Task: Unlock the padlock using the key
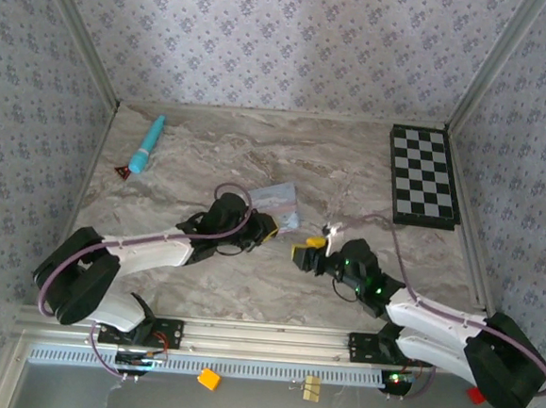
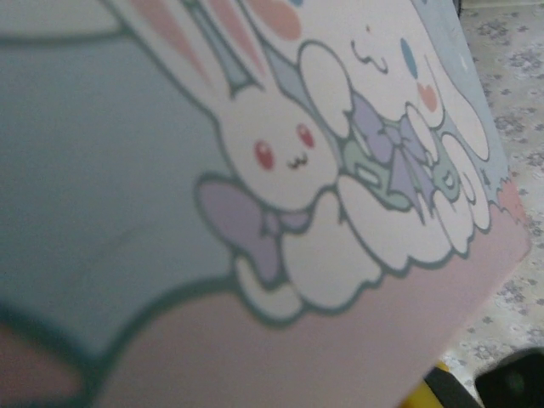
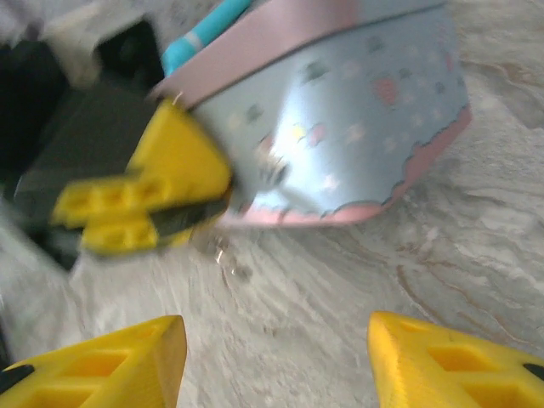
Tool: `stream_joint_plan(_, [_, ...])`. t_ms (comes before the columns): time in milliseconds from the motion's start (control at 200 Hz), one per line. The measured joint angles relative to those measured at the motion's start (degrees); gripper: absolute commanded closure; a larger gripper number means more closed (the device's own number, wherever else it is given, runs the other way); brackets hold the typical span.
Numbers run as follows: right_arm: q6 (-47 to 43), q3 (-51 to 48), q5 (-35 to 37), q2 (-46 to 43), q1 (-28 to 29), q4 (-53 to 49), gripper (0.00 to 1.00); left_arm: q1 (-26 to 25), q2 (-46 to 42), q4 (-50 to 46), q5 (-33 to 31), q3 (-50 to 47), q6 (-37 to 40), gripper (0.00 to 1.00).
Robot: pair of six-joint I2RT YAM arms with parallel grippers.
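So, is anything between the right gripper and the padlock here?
Nothing visible. Bare table lies between the open right gripper and the small padlock at the front of the tin, though that spot is blurred. The left gripper clamps the tin beside it, not across the path.

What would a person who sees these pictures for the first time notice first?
The pale blue tin printed with cartoon animals, in the middle of the top view. Next come the black-and-white checkerboard at the far right edge and a turquoise tool at the far left.
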Motion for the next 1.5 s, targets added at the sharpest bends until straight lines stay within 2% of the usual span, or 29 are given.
stream_joint_plan(145, [-14.8, -1.2, 7.3, 2.2, 10.5, 6.5, 0.40, 0.9, -2.3, -5.4, 0.0, 0.0, 1.4, 1.00])
stream_joint_plan(245, [-23.1, -1.2, 11.9, 5.4, 14.5, 11.6, 0.40, 1.0, -3.9, -8.8, 0.0, 0.0, 2.1, 1.00])
stream_joint_plan(445, [-36.4, -0.9, 18.8, 16.7, 19.3, 22.1, 0.41, 1.2, -6.6, -14.0, 0.0, 0.0, 3.4, 1.00])
stream_joint_plan(610, [-43.5, 1.3, 22.6, 26.8, 21.3, 29.7, 0.45, 1.2, -7.9, -16.4, 0.0, 0.0, 4.1, 1.00])
stream_joint_plan(865, [-48.4, 4.3, 25.0, 31.6, 21.7, 37.1, 0.57, 1.6, -9.0, -17.0, 0.0, -1.0, 4.4, 1.00])
stream_joint_plan(1504, [-48.2, 5.4, 26.5, 35.0, 22.0, 38.9, 0.76, 1.9, -9.5, -17.4, 0.0, -1.5, 4.5, 1.00])
